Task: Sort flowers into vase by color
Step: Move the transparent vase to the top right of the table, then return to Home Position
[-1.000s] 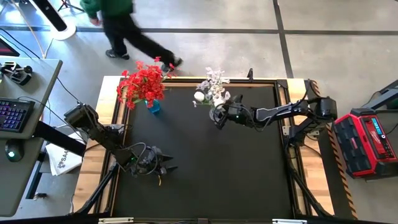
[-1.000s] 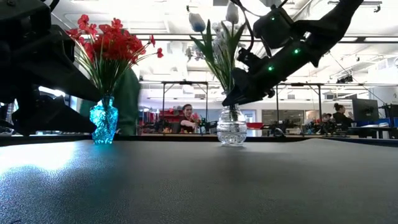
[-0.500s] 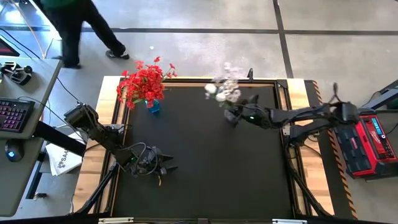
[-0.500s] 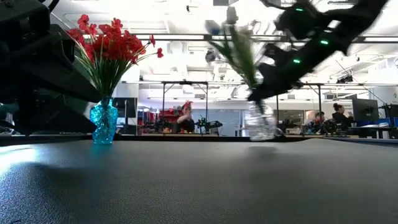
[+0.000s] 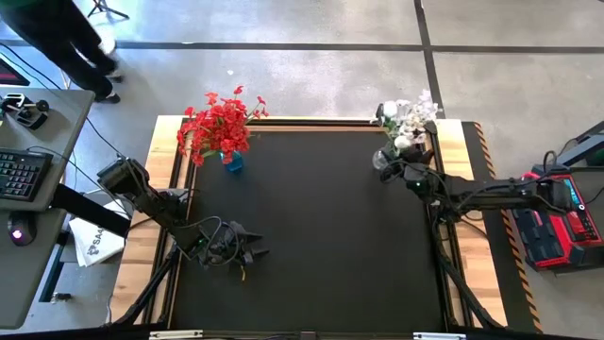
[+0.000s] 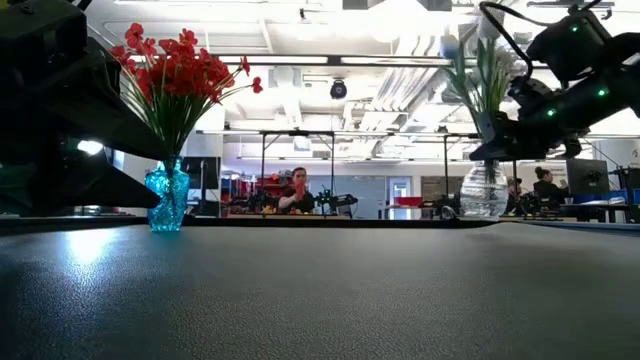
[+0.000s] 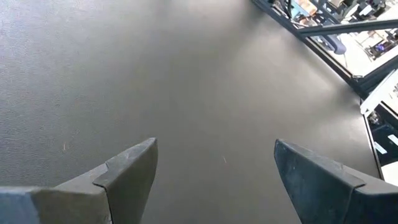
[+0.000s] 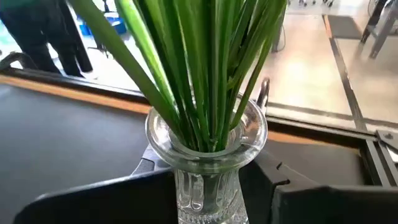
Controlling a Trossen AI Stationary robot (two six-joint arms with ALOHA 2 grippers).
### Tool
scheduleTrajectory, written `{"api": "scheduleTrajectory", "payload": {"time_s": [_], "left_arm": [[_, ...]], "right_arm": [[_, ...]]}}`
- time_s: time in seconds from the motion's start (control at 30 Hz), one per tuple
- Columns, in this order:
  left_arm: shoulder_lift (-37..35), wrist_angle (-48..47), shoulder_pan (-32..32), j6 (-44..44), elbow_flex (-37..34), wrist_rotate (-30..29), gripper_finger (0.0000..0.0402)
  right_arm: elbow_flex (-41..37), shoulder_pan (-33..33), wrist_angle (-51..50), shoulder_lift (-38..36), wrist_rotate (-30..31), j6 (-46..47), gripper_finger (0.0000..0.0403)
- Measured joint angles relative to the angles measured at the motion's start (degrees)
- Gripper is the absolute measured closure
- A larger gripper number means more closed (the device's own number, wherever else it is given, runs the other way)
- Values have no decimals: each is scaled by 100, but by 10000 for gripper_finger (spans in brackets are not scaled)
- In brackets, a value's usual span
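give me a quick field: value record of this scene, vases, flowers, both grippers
red flowers: bunched in the blue vase at the table's far left, blooms leaning over the edge
white flowers: in the clear glass vase at the far right corner
right gripper: fingers closed around the clear vase's neck, one on each side
left gripper: open, low over bare mat near the left front, holding nothing
loose flowers on table: none visible
person: legs beyond the table's far left corner
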Motion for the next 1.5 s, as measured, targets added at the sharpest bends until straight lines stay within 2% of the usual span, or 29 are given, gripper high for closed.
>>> {"api": "scheduleTrajectory", "payload": {"time_s": [0.2, 0.33, 0.5, 0.7, 0.87, 1.03, 1.13, 1.23, 1.33, 1.5], "left_arm": [[0, 5, 0, -20, 0, -3, 92], [0, 14, 2, -18, 0, -4, 92], [0, 45, 2, -18, 0, -17, 92], [0, 50, 2, -18, 0, -17, 92], [0, 54, 2, -15, 0, -12, 92], [0, 54, 2, -10, 0, -12, 92], [0, 54, 2, -10, 0, -10, 92], [0, 56, 2, -8, 0, -8, 92], [0, 56, 2, -9, 0, -6, 92], [0, 62, 2, -7, 0, 0, 92]], "right_arm": [[-4, -234, -419, 17, -349, 248, 334], [-2, -343, -518, 61, -509, 376, 315], [-2, -361, -547, 58, -585, 237, 270], [238, -361, -1032, 9, -1116, -7, 186], [1049, -361, -2612, 8, -1474, 213, 136], [1916, -361, -4627, 8, -1872, 957, 129], [2269, -339, -5543, 8, -2506, 1413, 128], [2357, -84, -5882, 0, -3154, 1612, 128], [2180, 442, -5622, -98, -3637, 1696, 128], [1773, 1773, -4576, -473, -3796, 1914, 146]]}}
